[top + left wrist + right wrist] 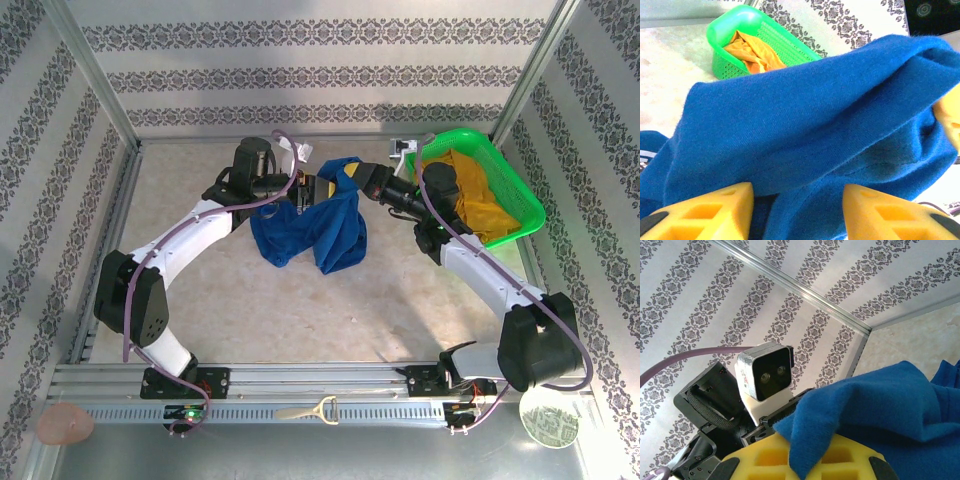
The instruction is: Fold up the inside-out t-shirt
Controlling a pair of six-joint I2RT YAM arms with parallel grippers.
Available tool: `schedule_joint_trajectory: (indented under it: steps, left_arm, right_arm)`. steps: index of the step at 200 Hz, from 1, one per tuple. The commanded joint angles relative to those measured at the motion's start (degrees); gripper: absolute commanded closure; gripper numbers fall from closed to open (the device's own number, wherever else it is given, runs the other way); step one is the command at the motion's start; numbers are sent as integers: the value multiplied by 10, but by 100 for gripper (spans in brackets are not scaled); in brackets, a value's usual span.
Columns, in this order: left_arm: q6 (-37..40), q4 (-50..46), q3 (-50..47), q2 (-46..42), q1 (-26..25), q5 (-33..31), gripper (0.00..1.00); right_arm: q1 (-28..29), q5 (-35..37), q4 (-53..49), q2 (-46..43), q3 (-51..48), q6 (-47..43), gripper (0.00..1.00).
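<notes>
**Item:** inside-out t-shirt (310, 228), royal blue, plain side out. Bunched and lifted, hanging between the two grippers over the rear centre of the table (300, 315). Lower folds sag toward the table top; can't tell if they touch it.

**L gripper** (322, 188): yellow fingers (715, 210) apart, approx. half spread. Blue cloth is draped over and down through the gap, w/ a dark space beside one finger. No pinch visible.

**R gripper** (350, 175): closed tight on an upper edge of the shirt. In the R wrist view, cloth spills over its yellow finger. Faces the L gripper, just beside it.

**Other:** green basket (517, 175) at rear R corner, holding mustard-yellow garment (480, 205), apart from the shirt.
</notes>
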Motion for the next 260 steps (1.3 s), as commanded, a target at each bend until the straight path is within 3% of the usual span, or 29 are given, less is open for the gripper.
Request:
schedule_joint_trajectory:
  steps: [1,27,55,81,104,137,155,161,169,210,260]
  left_arm:
    - [27,-19,-11,0,6,-6,45]
    - [33,-23,-14,3,5,6,37]
    - [19,-24,-5,21,5,62,38]
    - [-16,16,-20,20,5,105,62]
    - [-55,49,-23,12,6,121,100]
    - [-114,102,-10,-28,16,98,100]
    - [-134,108,31,-43,17,85,100]
    - [-142,109,51,-45,17,83,100]
    - [-153,111,79,-43,17,83,100]
    - [-235,144,224,-5,17,87,100]
    - [-317,216,327,23,17,72,100]
  right_arm:
    - [1,3,9,-13,2,-9,100]
    - [2,1,10,-11,5,-8,100]
    - [2,2,10,-7,5,-8,100]
    - [1,4,10,-3,7,-8,100]
    - [-2,8,8,-1,4,-10,100]
    - [-11,32,-15,0,-10,-20,100]
    - [-19,54,-36,-8,-25,-27,54]
    - [-22,64,-44,-15,-32,-32,44]
    - [-25,73,-54,-25,-38,-39,39]
    - [-17,121,-156,-117,-60,-112,28]
    - [53,193,-234,-162,-60,-199,23]
